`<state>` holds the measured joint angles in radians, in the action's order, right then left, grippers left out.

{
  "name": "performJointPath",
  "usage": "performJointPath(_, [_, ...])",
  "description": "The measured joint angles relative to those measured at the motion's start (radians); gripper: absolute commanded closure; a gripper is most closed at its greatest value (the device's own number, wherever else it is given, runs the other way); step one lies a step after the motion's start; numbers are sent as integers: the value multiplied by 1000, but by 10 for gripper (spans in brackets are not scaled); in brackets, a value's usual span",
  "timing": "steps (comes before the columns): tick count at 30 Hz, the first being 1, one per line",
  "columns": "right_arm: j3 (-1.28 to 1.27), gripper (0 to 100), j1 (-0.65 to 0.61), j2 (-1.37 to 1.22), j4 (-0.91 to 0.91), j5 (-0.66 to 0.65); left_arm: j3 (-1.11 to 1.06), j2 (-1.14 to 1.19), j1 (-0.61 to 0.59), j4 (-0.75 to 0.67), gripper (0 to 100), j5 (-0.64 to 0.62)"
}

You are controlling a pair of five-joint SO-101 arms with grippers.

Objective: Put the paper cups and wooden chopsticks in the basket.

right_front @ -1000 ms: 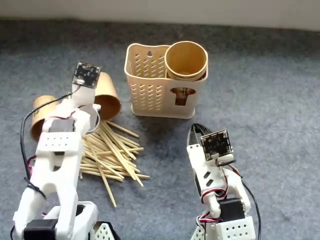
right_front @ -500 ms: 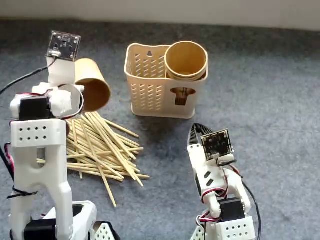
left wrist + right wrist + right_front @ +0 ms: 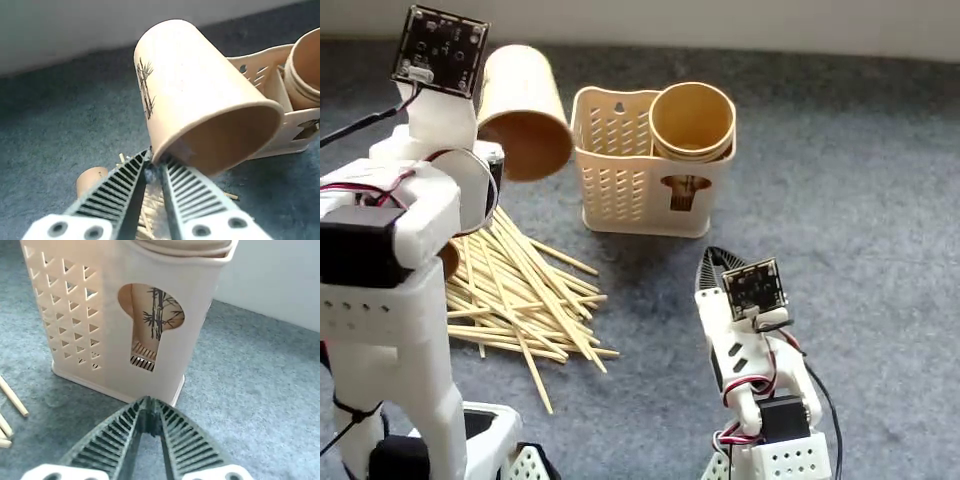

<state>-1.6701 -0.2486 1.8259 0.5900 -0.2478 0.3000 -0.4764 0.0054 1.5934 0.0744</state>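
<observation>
Left gripper [image 3: 155, 162] is pinched almost closed on the rim of a paper cup [image 3: 525, 115], with the cup wall clamped between the two fingers; the cup hangs tilted in the air, mouth facing near and right, just left of the basket's far-left corner. The basket [image 3: 620, 200] stands upright on the grey carpet [image 3: 860, 200]; its right compartment has a stack of paper cups [image 3: 692, 120] sitting mouth up, and you can see the bamboo print through the keyhole cutout in the near wall. The chopsticks [image 3: 530, 300] are a loose pile on the carpet, near-left of the basket; a spare cup [image 3: 90, 179] lies on its side by them. Right gripper [image 3: 148, 410] is closed tight with nothing in it, low on the near side of the basket.
</observation>
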Motion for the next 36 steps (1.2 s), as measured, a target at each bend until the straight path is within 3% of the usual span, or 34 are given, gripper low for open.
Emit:
performJointPath(11, [0, 992, -2, 0, 0, 0, 69, 0, 304, 0, 995, -3])
performJointPath(17, [0, 992, -2, 0, 0, 0, 69, 46, 394, -3, 982, -3])
performJointPath(26, [-2, 992, -2, 0, 0, 0, 69, 183, 413, -60, 962, -3])
performJointPath(31, [-2, 992, -2, 0, 0, 0, 69, 189, 416, -115, 845, -3])
performJointPath(36, [-2, 992, -2, 0, 0, 0, 69, 193, 417, -143, 838, -3])
